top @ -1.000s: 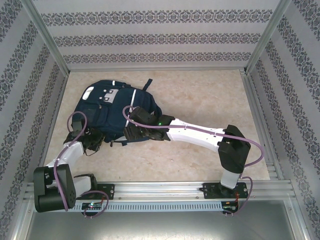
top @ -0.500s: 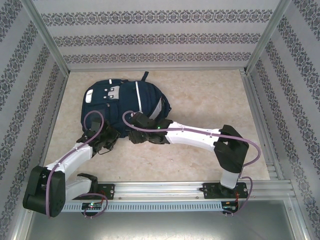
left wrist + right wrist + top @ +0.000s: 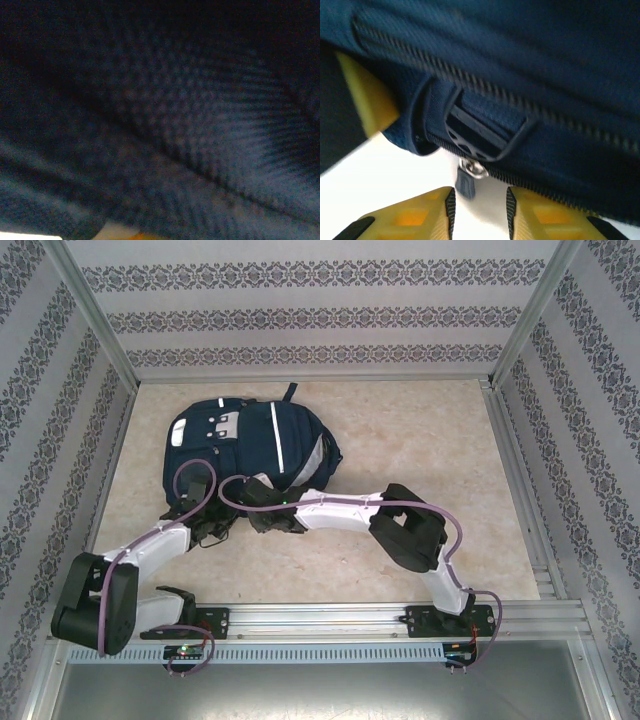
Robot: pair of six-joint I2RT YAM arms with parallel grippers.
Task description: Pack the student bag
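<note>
The student bag (image 3: 250,440) lies on the worktop (image 3: 430,440), left of centre, and looks zipped shut, so I judge packing has barely begun. My right gripper (image 3: 479,212) stands open around the zipper pull (image 3: 465,186), not yet pinching it. My left gripper (image 3: 207,523) is closed at the bag's near edge.

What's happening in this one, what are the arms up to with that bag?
Two robot arms are working at the near edge of the student bag, which lies flat on the table. The left gripper is shut, with its camera hard up against the blue fabric; whether it pinches cloth I cannot tell. The right gripper is open at the bag's zipper, and the small zipper pull hangs just ahead of the gap between its fingers, not gripped.
</note>
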